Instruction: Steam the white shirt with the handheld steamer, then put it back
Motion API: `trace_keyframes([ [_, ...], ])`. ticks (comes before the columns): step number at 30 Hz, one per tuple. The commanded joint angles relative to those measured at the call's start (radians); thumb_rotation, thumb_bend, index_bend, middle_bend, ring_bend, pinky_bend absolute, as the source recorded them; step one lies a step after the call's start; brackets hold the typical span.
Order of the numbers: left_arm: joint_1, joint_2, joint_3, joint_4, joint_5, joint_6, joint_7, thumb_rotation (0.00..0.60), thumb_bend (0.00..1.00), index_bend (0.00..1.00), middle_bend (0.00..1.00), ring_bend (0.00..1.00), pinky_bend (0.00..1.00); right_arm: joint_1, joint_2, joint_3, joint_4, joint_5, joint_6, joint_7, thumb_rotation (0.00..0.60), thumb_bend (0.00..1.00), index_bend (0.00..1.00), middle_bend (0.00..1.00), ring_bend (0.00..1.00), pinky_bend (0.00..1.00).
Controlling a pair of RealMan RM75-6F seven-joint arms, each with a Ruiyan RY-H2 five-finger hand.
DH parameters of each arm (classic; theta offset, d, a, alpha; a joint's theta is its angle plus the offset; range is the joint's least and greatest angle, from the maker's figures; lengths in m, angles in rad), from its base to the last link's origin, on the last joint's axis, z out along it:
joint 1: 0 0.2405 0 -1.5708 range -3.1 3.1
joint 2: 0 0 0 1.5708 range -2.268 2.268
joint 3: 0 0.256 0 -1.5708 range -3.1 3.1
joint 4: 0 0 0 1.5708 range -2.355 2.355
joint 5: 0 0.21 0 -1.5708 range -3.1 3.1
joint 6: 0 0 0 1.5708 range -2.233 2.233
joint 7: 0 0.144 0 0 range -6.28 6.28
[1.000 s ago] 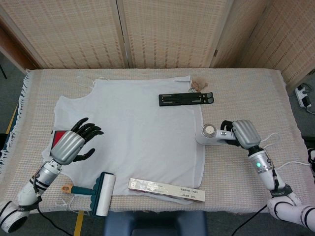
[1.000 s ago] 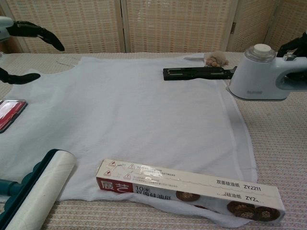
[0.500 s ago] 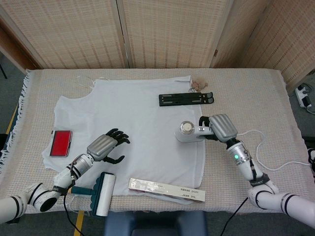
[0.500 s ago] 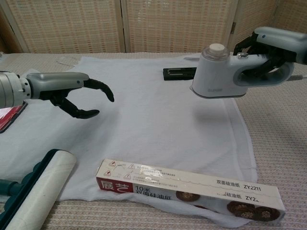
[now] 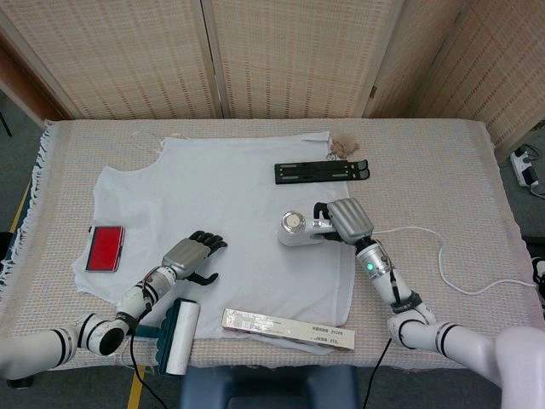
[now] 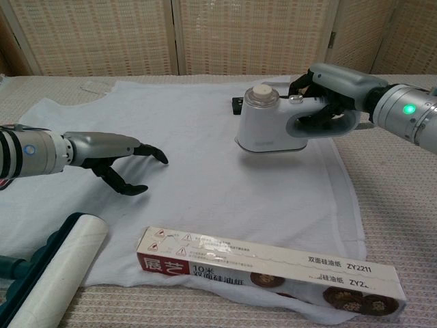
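White shirt lies flat; white steamer hovers above it.

Woven-cloth table — white shirt spread flat, lint roller at its front edge.

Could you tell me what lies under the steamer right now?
The white shirt lies beneath the steamer, which the right hand holds above it. The table under the shirt there is covered.

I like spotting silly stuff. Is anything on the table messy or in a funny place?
A bit. The long box lies across the white shirt's bottom hem, so that part is covered. The lint roller sits at the hem too. A small fuzzy clump lies by the shirt's far corner. Nothing looks spilled or broken.
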Motion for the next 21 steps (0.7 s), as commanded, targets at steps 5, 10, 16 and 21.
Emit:
trace_keyframes([
  [5,-0.025,0.001,0.021,-0.027,-0.072,0.009,0.061,0.371,0.44,0.14,0.10,0.02,0.00,0.044,-0.097,-0.018,0.124,-0.016,-0.023,0.005,0.600,0.84,0.79,0.80,0.73,0.92],
  [10,-0.031,0.004,0.031,-0.043,-0.097,0.024,0.082,0.369,0.44,0.14,0.10,0.02,0.00,0.056,-0.142,-0.037,0.195,-0.033,-0.031,0.025,0.600,0.84,0.79,0.80,0.73,0.92],
  [16,-0.038,0.007,0.042,-0.047,-0.114,0.036,0.094,0.366,0.44,0.14,0.10,0.02,0.00,0.048,-0.161,-0.066,0.297,-0.052,-0.027,0.028,0.600,0.85,0.79,0.80,0.73,0.92],
  [21,-0.042,0.007,0.048,-0.049,-0.122,0.044,0.100,0.368,0.44,0.14,0.10,0.02,0.00,0.027,-0.146,-0.074,0.347,-0.052,-0.019,0.042,0.600,0.86,0.79,0.80,0.73,0.92],
])
